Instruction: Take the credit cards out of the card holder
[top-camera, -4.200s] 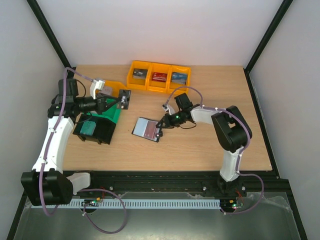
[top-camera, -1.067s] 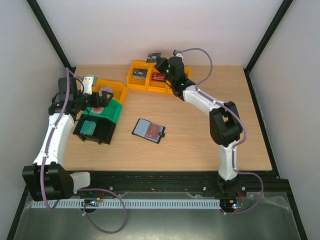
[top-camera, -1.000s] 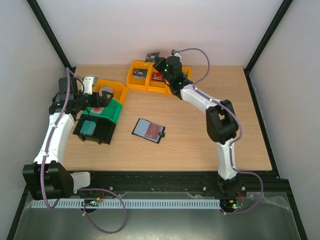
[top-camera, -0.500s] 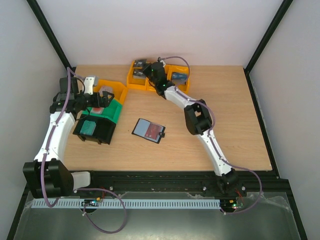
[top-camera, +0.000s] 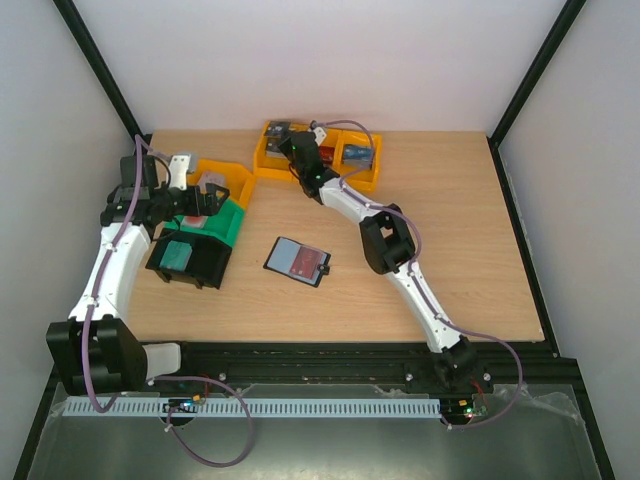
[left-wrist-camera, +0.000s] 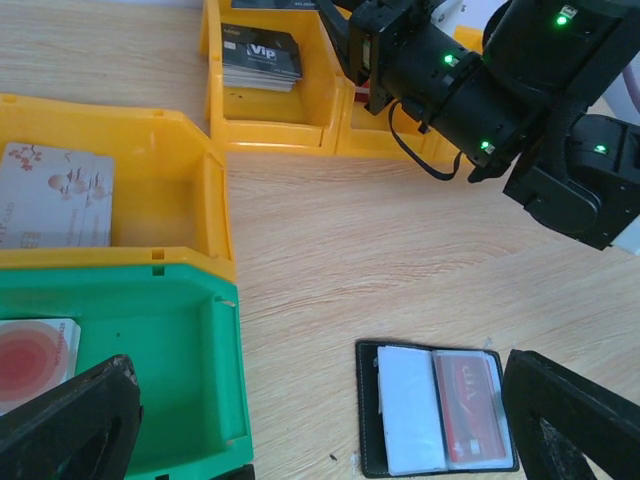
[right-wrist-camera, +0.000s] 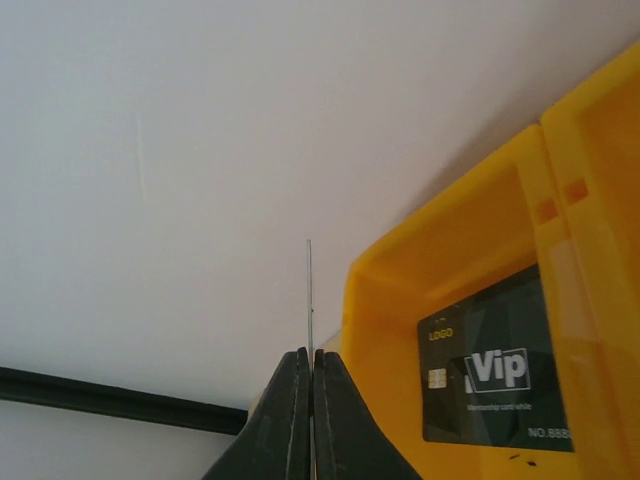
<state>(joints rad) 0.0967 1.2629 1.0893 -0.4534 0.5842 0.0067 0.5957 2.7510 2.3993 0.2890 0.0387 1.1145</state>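
Top external view gives the wooden surface (top-camera: 450, 250) with the card holder (top-camera: 297, 260) lying open near its middle, well apart from both arms. Most of the work looks done, as I judge it: credit cards lie in the row of yellow bins (left-wrist-camera: 275, 135) at the upper centre, for example a dark VIP card (left-wrist-camera: 260, 57), and more lie in the bins at the left, among them a teal card (top-camera: 178, 256) in the black bin (top-camera: 205, 268). What is left, as far as I can see, is a red card (left-wrist-camera: 470, 408) that sits in one pocket of the holder; the other pocket looks pale, and I cannot tell if anything is inside. The left gripper (left-wrist-camera: 318, 380) hangs over the green bin (left-wrist-camera: 150, 370) and the bare wood beside it, with its fingers spread fully apart and nothing between them. The right gripper (right-wrist-camera: 309, 355) is pressed together on a thin card (right-wrist-camera: 309, 290), seen only edge-on, above the leftmost yellow bin, so this card is not yet dropped.
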